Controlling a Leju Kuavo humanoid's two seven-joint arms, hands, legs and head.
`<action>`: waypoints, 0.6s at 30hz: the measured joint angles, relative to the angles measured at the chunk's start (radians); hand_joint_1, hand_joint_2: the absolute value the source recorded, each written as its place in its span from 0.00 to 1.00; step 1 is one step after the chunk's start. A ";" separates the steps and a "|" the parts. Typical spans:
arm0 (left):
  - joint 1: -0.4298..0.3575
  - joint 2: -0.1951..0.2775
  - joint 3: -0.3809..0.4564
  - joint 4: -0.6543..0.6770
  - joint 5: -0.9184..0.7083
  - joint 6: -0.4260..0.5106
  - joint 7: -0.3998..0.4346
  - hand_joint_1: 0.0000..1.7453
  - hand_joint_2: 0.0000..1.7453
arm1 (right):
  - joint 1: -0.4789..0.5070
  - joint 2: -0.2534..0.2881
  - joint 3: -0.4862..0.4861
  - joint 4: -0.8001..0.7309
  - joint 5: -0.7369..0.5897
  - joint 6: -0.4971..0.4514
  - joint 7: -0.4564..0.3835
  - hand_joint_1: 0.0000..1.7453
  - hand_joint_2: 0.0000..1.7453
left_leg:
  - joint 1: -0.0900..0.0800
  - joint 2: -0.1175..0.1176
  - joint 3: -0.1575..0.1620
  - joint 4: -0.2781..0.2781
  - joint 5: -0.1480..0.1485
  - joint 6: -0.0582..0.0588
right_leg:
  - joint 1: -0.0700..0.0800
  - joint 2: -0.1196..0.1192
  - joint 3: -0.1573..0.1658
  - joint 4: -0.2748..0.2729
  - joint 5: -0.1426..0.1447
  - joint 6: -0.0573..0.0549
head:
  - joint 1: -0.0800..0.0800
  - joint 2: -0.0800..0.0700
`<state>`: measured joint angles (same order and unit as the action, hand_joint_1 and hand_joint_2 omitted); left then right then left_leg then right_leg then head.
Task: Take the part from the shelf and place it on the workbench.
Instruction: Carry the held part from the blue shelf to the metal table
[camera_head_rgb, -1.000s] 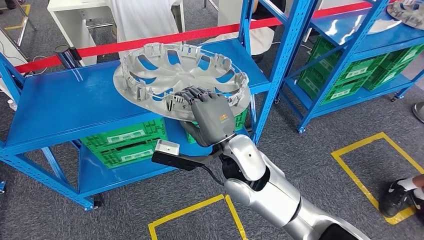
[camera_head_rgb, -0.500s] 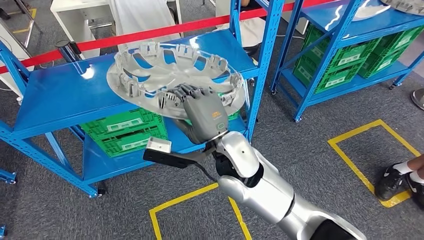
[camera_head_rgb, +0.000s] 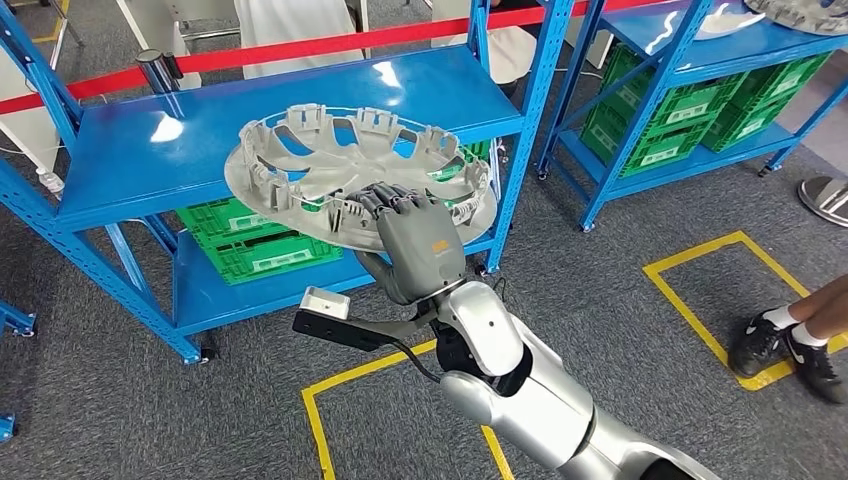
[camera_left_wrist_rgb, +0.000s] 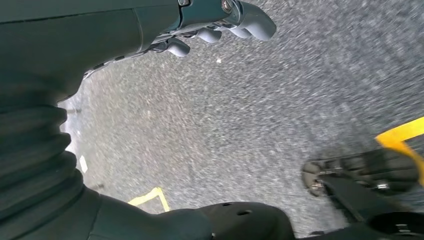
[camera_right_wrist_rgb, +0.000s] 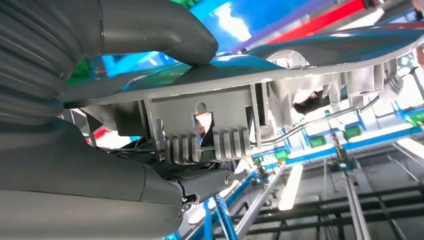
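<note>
Right robot hand (camera_head_rgb: 420, 240) is clamped on just one edge of the part (camera_head_rgb: 350, 170), held over the shelf (camera_head_rgb: 120, 170) front, so it could easily tilt, slip, or clip the blue upright (camera_head_rgb: 525, 120) when carried off.

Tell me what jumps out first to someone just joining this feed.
The big grey wheel cover, held at its near rim by the right hand in front of the blue shelf, with green crates on the tier below. A red barrier tape runs behind the shelf. The left hand hangs over grey floor.
</note>
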<state>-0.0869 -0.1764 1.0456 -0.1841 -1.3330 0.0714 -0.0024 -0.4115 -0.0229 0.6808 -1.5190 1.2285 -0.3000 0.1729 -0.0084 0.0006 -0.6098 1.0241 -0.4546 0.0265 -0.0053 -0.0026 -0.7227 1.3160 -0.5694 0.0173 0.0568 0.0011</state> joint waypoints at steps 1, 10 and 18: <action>0.000 0.000 -0.003 0.000 -0.004 -0.001 -0.003 0.00 1.00 | 0.007 -0.004 -0.002 -0.006 0.003 -0.003 0.002 1.00 1.00 | -0.002 0.000 -0.016 0.005 0.009 0.000 | 0.004 0.000 0.040 -0.035 0.028 -0.008 | 0.000 0.000; 0.005 0.009 -0.016 0.000 0.001 0.004 -0.040 0.00 1.00 | 0.047 -0.032 -0.022 -0.039 0.008 -0.045 -0.018 1.00 1.00 | 0.001 -0.001 -0.075 0.053 -0.006 -0.043 | 0.016 -0.004 0.190 -0.317 0.067 -0.060 | 0.002 0.000; 0.006 0.019 -0.016 -0.001 0.010 0.003 -0.037 0.00 1.00 | 0.062 -0.043 -0.022 -0.041 -0.002 -0.045 -0.030 1.00 1.00 | 0.014 -0.002 0.042 0.139 -0.064 -0.062 | 0.015 -0.007 0.052 -0.294 0.165 -0.050 | -0.001 0.000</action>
<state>-0.0808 -0.1573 1.0292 -0.1854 -1.3231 0.0749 -0.0395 -0.3494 -0.0661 0.6587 -1.5598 1.2267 -0.3452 0.1433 0.0057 -0.0012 -0.5676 1.1629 -0.5188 -0.0351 0.0100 -0.0095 -0.6702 1.0222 -0.4043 -0.0332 0.0556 0.0011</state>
